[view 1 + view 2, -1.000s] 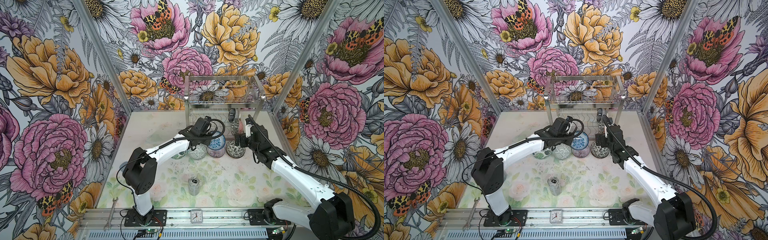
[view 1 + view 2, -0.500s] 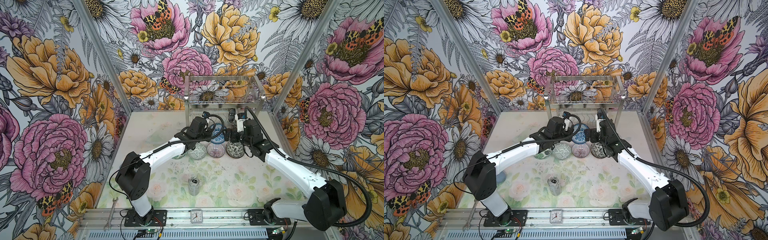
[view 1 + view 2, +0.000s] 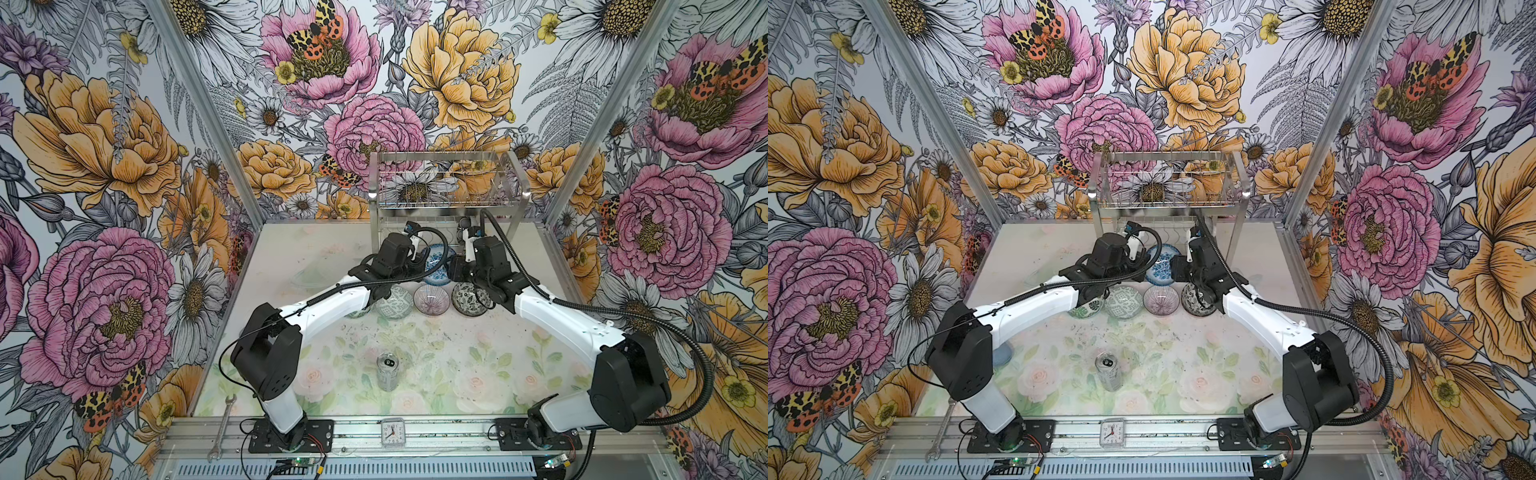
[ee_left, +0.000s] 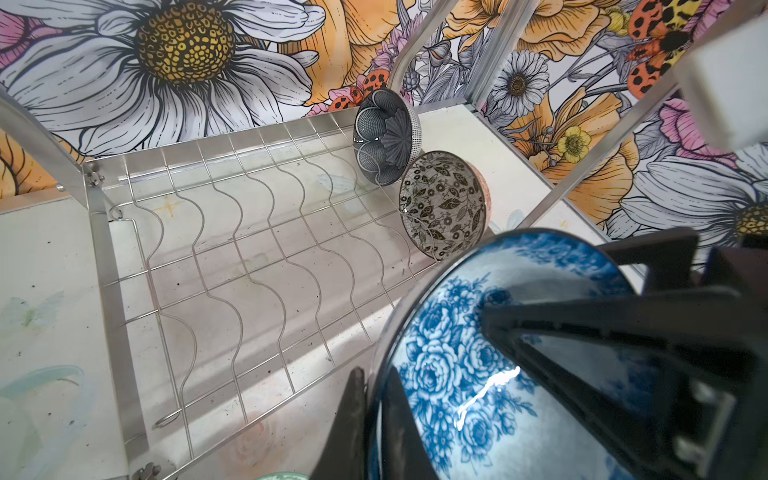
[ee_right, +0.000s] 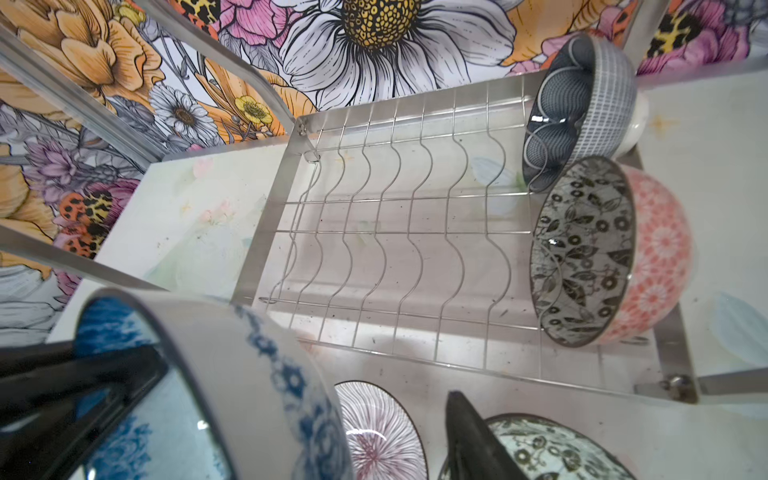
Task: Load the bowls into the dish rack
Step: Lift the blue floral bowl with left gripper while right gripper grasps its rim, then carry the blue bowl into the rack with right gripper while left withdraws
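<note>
Where the dish rack (image 3: 446, 204) stands at upper centre of both top views, a blue floral bowl (image 3: 437, 266) is held tilted on edge just in front of it.

Left claw (image 4: 420, 340): pinching this bowl's rim, one finger inside and one against the outer wall.

Right claw (image 3: 454, 272): close at the bowl's other side. The right wrist view shows one finger (image 5: 469, 432) just beside the outer wall, with a gap between them. Whether this claw is spread or pressed on anything cannot be told.

Rack, lower tier (image 4: 111, 291): two bowls stand on edge in the wavy wire slots, next to each other. They are a grey scalloped bowl (image 4: 386, 137) and a black-and-white leaf bowl (image 4: 442, 205) with a pink outside.

Table (image 3: 478, 374): four bowls sit upright in a row, just below the held bowl in both top views.
- a green leaf bowl (image 3: 1090, 308), partly under the left arm (image 3: 1034, 303)
- a green patterned bowl (image 3: 1122, 302)
- a purple-lined bowl (image 3: 1160, 300)
- a black-and-white floral bowl (image 3: 1194, 301)

A silver can (image 3: 1108, 370) stands upright at lower centre, well apart from the row.
</note>
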Tool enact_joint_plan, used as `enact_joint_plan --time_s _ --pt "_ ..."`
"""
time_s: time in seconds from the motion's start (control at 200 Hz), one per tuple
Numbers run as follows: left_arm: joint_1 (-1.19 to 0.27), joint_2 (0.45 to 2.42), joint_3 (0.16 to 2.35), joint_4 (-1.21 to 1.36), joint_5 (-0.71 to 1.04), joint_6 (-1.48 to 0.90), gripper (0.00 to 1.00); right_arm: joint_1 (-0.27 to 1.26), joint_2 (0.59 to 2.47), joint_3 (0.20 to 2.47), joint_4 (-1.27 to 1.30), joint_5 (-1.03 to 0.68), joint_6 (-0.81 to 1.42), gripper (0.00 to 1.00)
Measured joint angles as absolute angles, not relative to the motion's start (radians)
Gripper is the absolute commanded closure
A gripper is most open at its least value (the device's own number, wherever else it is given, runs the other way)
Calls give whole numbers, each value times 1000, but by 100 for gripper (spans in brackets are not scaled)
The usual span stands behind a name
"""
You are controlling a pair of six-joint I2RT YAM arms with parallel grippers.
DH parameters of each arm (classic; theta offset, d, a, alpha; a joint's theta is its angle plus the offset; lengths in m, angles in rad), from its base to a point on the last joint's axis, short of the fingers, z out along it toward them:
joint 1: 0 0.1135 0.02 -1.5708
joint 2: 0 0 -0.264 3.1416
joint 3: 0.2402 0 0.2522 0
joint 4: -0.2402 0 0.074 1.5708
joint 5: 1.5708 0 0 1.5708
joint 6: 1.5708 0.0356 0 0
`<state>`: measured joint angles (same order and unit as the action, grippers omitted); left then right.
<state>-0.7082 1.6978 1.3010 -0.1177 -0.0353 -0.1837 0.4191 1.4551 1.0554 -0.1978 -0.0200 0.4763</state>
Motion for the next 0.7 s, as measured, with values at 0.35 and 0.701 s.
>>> enact_joint_plan --time_s 0.35,0.701 --pt "-700 1688 1288 -92 -28 -144 18 433 1465 1076 -236 -10 447 100" --pt "-691 1464 1202 -176 -147 -70 1 427 1459 1077 -235 113 370 100"
